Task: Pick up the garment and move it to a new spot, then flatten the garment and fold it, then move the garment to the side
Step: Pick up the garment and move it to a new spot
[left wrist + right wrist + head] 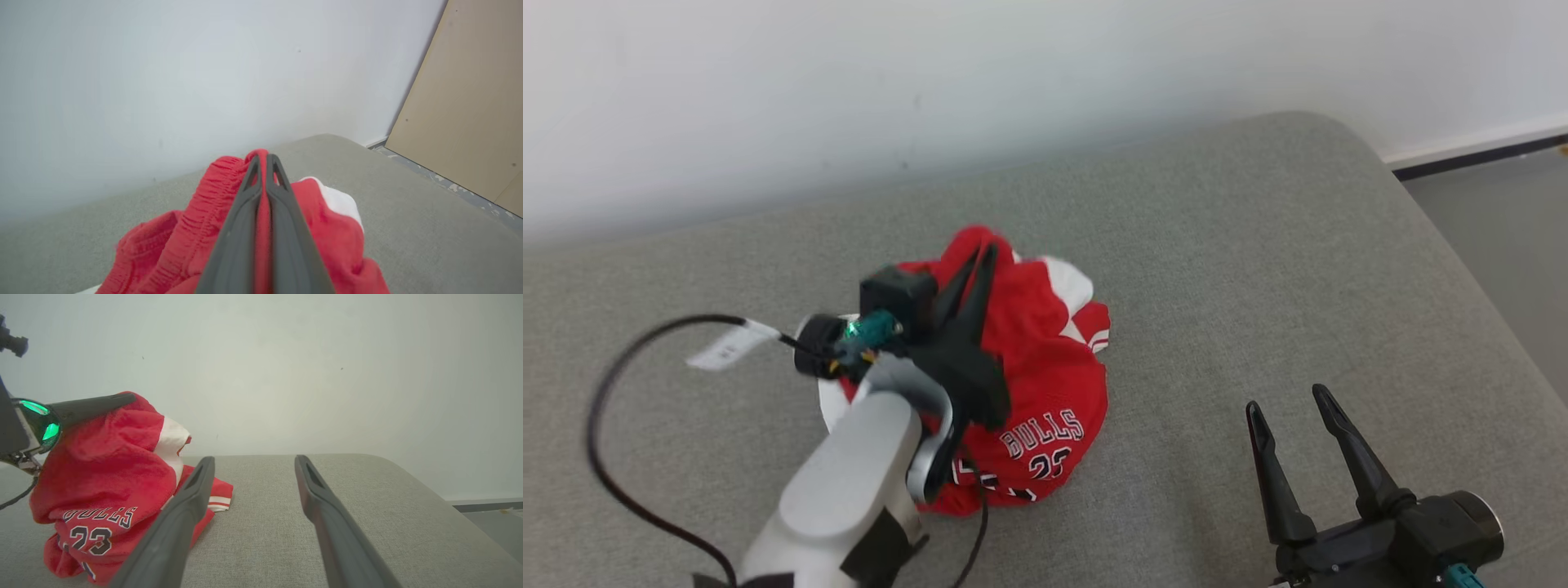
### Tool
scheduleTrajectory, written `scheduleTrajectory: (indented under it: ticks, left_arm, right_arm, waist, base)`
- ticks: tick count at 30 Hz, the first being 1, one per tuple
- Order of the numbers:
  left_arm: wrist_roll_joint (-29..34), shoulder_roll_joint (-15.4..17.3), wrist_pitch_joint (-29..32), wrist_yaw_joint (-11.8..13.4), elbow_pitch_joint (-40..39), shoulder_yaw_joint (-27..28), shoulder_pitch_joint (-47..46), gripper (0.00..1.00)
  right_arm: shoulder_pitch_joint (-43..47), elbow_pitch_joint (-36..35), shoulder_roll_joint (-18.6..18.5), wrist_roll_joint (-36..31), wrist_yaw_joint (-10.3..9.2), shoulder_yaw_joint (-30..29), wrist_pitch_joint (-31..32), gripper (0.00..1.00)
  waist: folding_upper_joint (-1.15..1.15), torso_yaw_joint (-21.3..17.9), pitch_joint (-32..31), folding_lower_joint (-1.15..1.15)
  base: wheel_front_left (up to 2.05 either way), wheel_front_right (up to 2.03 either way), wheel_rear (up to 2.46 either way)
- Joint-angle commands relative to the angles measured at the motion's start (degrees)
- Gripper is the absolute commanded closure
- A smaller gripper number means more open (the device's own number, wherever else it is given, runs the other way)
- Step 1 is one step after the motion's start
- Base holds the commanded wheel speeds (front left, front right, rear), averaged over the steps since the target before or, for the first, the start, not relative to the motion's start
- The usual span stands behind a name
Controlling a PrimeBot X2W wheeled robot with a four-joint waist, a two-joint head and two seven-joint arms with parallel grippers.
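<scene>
While your left gripper (982,251) pinches a thin fold of the red Bulls shorts (1045,367) heaped on the grey cushion (1258,245), right gripper (1286,400) spread idle nearby, a quick lift could pull it free.

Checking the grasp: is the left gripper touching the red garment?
Touching. The left wrist view shows the left gripper shut, with the garment pinched between its fingers.

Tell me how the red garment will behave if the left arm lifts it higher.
Probably floppy: the garment droops in folds from the left gripper. Likely light, since it looks like thin knit fabric. The gathered waistband by the fingers may resist slipping.
</scene>
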Motion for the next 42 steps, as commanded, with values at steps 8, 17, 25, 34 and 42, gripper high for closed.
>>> scheduleTrajectory:
  ticks: [8, 17, 25, 34, 42]
  left_arm:
    - [-2.59, 7.1, 2.46, -1.07, -9.11, 5.48, -9.05, 1.0]
    - [-3.39, 16.63, 6.7, 1.03, -14.87, 11.09, -14.12, 1.0]
    - [-2.78, 24.85, 7.82, 2.4, -14.11, 14.74, -14.71, 1.0]
    - [-3.69, 28.39, 4.56, 4.89, -9.35, 18.54, -12.45, 1.0]
    - [-2.58, 29.13, -0.01, 8.1, -3.51, 19.97, -11.12, 1.0]
  right_arm:
    - [1.95, -0.2, -0.1, 0.08, 0.07, -0.63, -0.06, 0.0]
    - [2.65, -0.56, 1.11, 0.01, 0.07, -0.97, -0.05, 0.0]
    - [2.04, -0.78, 1.32, -0.45, 0.07, -1.44, -0.06, 0.0]
    - [-0.42, -1.46, -0.5, -1.08, 0.07, -1.65, -0.05, 0.0]
    - [-1.07, -1.48, -1.9, -1.45, 0.07, -1.26, -0.05, 0.0]
  waist:
    - [0.0, 3.52, -3.62, -0.01]
    - [0.0, 6.95, -3.84, -0.01]
    - [0.0, 11.95, -1.44, -0.01]
    - [0.0, 17.85, 1.74, -0.01]
    - [0.0, 21.91, 3.9, -0.01]
  base:
    - [0.0, 0.0, 0.0]
    - [0.0, 0.0, 0.0]
    - [0.0, 0.0, 0.0]
    - [0.0, 0.0, 0.0]
    - [0.0, 0.0, 0.0]
